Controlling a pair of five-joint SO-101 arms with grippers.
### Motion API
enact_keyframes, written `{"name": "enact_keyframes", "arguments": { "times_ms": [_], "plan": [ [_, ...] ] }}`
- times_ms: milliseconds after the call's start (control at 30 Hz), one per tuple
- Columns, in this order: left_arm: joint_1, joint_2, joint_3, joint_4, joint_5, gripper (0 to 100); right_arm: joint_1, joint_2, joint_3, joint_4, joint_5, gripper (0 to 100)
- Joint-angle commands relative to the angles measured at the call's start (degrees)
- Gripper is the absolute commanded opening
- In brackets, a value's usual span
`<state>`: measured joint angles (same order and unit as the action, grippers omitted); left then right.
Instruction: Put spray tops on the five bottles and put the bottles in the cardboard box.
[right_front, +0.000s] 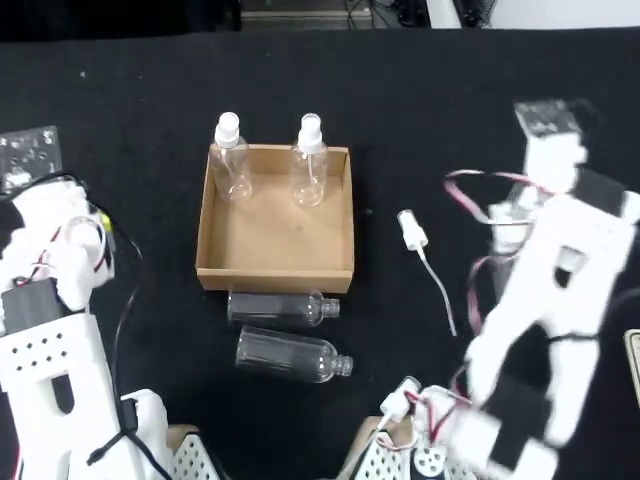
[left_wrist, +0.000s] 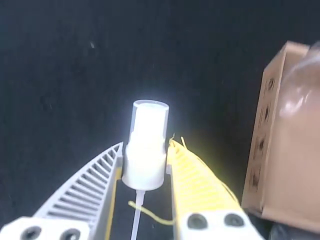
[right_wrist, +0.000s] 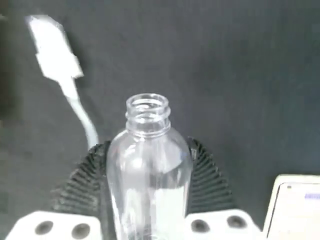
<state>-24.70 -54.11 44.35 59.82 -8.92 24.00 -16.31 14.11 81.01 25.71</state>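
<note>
Our left gripper (left_wrist: 145, 147) is clamped on a white spray top (left_wrist: 148, 127). It sits right between the fingertips, cap pointing out past them, dip tube running back along the jaws. Our right gripper (right_wrist: 148, 146) grips a clear bottle (right_wrist: 146, 125) the same way: long axis in line with the jaws, open neck sticking out beyond the tips. A loose spray top (right_wrist: 52, 50) lies on the cloth ahead of those jaws. The white card (right_wrist: 295, 210) by one jaw's base has print, but we can't read it.
</note>
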Motion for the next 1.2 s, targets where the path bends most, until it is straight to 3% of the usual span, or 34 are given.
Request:
{"name": "enact_keyframes", "arguments": {
  "times_ms": [0,267,500,633,767,1167],
  "plan": [
    [0.66,-0.53,-7.96,-0.88,1.14,3,-10.46,-15.08,-3.65,0.79,-9.85,1.0],
    [1.98,-0.53,-23.43,-0.97,18.11,3,-31.74,-34.42,-0.48,-6.77,-23.38,1.1],
    [15.16,-0.53,-36.0,-1.05,19.43,3,-45.01,-50.86,20.62,-25.58,-26.2,1.1],
    [23.69,-0.53,-39.6,-3.16,19.52,3,-47.38,-58.15,31.16,-32.7,-26.2,1.1],
    [33.36,0.0,-39.52,-13.98,19.43,3,-47.38,-59.65,35.82,-36.04,-26.64,1.1],
    [48.22,-6.24,-23.16,-34.02,19.43,3,-54.59,-60.09,48.66,-48.53,-26.64,1.1]
  ]
}}
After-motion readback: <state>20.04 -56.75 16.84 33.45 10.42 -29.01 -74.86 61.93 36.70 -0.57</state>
